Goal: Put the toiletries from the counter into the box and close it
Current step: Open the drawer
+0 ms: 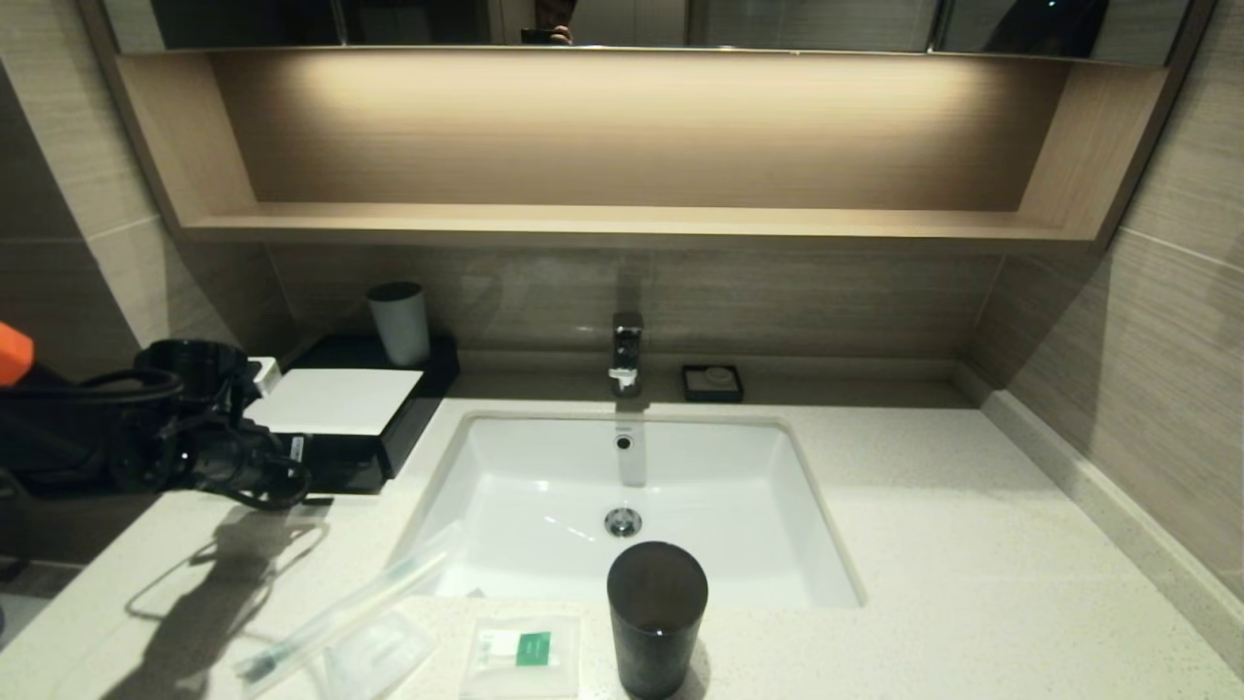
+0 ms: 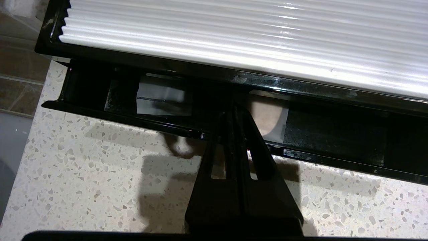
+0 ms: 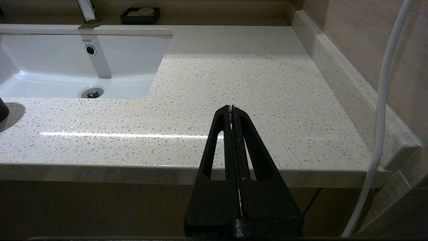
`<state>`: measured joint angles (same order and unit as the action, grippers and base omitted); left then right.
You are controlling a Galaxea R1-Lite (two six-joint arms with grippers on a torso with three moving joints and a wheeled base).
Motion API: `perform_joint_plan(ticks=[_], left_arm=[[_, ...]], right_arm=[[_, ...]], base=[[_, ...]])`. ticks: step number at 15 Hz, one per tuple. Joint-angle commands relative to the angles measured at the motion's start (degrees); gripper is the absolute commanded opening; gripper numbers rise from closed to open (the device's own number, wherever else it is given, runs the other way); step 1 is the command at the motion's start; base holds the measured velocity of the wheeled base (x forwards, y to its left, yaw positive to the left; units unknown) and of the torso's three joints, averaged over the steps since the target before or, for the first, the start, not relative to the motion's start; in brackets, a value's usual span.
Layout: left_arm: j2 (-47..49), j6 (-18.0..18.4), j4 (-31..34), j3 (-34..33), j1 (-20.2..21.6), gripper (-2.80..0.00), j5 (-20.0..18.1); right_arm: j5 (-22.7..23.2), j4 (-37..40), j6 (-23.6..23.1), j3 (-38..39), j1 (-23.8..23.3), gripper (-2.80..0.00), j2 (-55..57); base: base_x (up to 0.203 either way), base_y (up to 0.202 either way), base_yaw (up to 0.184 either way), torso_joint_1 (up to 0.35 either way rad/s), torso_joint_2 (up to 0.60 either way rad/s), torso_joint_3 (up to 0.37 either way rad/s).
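Observation:
The black box with a white panel on top stands on the counter left of the sink. Its front drawer is out a little, with white packets inside. My left gripper is shut, its tips reaching over the drawer's front wall; I cannot tell if they touch it. Near the counter's front edge lie the toiletries: a long toothbrush sleeve, a clear packet and a white sachet with a green label. My right gripper is shut and empty, off the counter's front right.
A tall dark cup stands beside the sachet, in front of the white sink. A white cup sits on the box's back. The tap and a black soap dish are by the back wall.

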<state>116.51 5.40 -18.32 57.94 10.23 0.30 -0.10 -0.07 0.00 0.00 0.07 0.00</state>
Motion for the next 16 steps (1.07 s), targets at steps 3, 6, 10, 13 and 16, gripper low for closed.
perform_joint_plan(ticks=[3, 6, 10, 13, 16], left_arm=[[0.13, -0.04, 0.04, 0.07, -0.03, -2.8, 0.05], [0.21, -0.04, 0.64, 0.45, -0.21, -2.8, 0.05], [0.39, -0.04, 3.69, 1.8, -0.3, -2.8, 0.05], [0.16, -0.13, 6.98, 3.02, -0.3, -2.8, 0.05], [0.04, -0.04, 10.54, 4.11, -0.24, -2.8, 0.05]], right_arm=[[0.01, -0.01, 0.0, 0.09, 0.01, -2.8, 0.0], [0.01, -0.01, 0.0, 0.09, 0.01, -2.8, 0.0], [-0.07, -0.01, 0.0, 0.09, 0.01, -2.8, 0.0], [0.01, -0.01, 0.0, 0.09, 0.01, -2.8, 0.0], [0.01, -0.01, 0.0, 0.01, 0.01, -2.8, 0.0]], base=[[0.0, 0.0, 0.0, 0.0, 0.0, 0.0], [0.0, 0.0, 0.0, 0.0, 0.0, 0.0], [0.0, 0.0, 0.0, 0.0, 0.0, 0.0], [0.0, 0.0, 0.0, 0.0, 0.0, 0.0], [0.0, 0.0, 0.0, 0.0, 0.0, 0.0]])
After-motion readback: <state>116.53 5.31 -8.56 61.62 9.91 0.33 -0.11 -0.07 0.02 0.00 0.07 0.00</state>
